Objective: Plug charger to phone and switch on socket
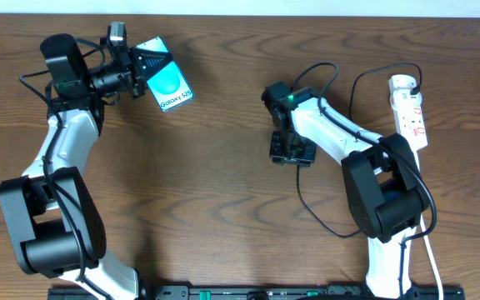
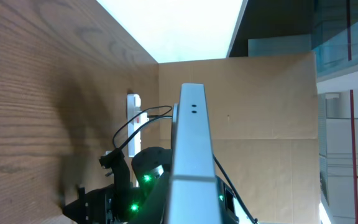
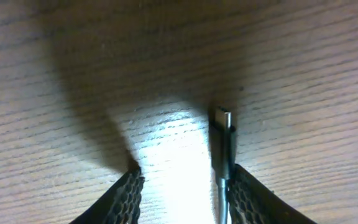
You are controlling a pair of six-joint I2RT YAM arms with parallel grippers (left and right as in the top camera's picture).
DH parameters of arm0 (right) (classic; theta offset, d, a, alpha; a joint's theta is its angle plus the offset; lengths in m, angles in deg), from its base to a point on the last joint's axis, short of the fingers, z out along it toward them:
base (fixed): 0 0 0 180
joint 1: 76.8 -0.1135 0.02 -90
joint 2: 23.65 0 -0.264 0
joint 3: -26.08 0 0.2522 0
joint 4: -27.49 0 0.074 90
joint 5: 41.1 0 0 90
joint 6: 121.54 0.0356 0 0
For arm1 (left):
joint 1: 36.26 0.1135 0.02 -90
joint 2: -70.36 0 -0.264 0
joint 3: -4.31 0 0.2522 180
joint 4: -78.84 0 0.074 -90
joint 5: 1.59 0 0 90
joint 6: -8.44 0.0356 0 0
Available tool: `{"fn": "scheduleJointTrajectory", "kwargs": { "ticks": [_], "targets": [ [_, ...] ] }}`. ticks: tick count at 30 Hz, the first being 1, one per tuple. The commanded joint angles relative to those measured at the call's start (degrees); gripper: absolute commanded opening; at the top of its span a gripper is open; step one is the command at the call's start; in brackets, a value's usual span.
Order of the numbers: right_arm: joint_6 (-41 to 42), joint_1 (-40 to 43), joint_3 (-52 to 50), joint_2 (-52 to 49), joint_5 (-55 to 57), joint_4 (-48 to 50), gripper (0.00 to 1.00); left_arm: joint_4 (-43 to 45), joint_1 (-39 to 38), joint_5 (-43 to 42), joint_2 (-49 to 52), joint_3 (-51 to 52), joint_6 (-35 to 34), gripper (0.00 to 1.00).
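Phone (image 1: 172,86): clamped in left gripper (image 1: 140,73), far left of table (image 1: 223,208). Charger (image 3: 224,140): tip sits between the wide, unclosed jaws of right gripper (image 3: 185,183), close against one finger. Advice: centre the tip before closing and leave it projecting. Right wrist alone shows the tip; overhead shows socket (image 1: 410,108) lying well apart from the phone, far right.

I've got a brown wood table (image 1: 215,192); the white socket (image 1: 410,112) lies far right, the charger (image 1: 340,236) looping beside it.
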Motion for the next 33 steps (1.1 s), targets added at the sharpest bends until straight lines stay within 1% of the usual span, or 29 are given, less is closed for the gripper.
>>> {"fn": "scheduleJointTrajectory", "kwargs": {
  "ticks": [1, 3, 5, 8, 12, 18, 19, 21, 24, 26, 33],
  "targets": [
    [1.0, 0.5, -0.8, -1.6, 2.7, 0.3, 0.34, 0.5, 0.0, -1.3, -0.3, -0.1, 0.2, 0.07],
    [1.0, 0.5, -0.9, -1.6, 2.7, 0.3, 0.27, 0.5, 0.0, -1.3, -0.3, -0.1, 0.2, 0.07],
    [1.0, 0.5, -0.8, -1.6, 2.7, 0.4, 0.24, 0.5, 0.0, -1.3, -0.3, -0.1, 0.2, 0.07],
    [1.0, 0.5, -0.9, -1.6, 2.7, 0.5, 0.14, 0.5, 0.0, -1.3, -0.3, -0.1, 0.2, 0.07],
    [1.0, 0.5, -0.9, -1.6, 2.7, 0.5, 0.05, 0.5, 0.0, -1.3, -0.3, -0.1, 0.2, 0.07],
    [1.0, 0.5, -0.9, -1.6, 2.2, 0.5, 0.05, 0.5, 0.0, -1.3, -0.3, -0.1, 0.2, 0.07],
    [1.0, 0.5, -0.9, -1.6, 2.1, 0.5, 0.07, 0.5, 0.0, -1.3, -0.3, -0.1, 0.2, 0.07],
    [1.0, 0.5, -0.9, -1.6, 2.0, 0.4, 0.18, 0.5, 0.0, -1.3, -0.3, -0.1, 0.2, 0.07],
    [1.0, 0.5, -0.9, -1.6, 1.8, -0.1, 0.25, 0.5, 0.0, -1.3, -0.3, -0.1, 0.2, 0.07],
    [1.0, 0.3, -0.9, -1.6, 1.8, -0.2, 0.26, 0.5, 0.0, -1.3, -0.3, -0.1, 0.2, 0.07],
    [1.1, -0.7, -0.9, -1.6, 0.5, -0.3, 0.26, 0.5, 0.0, -1.3, -0.3, -0.1, 0.2, 0.07]
  ]
}}
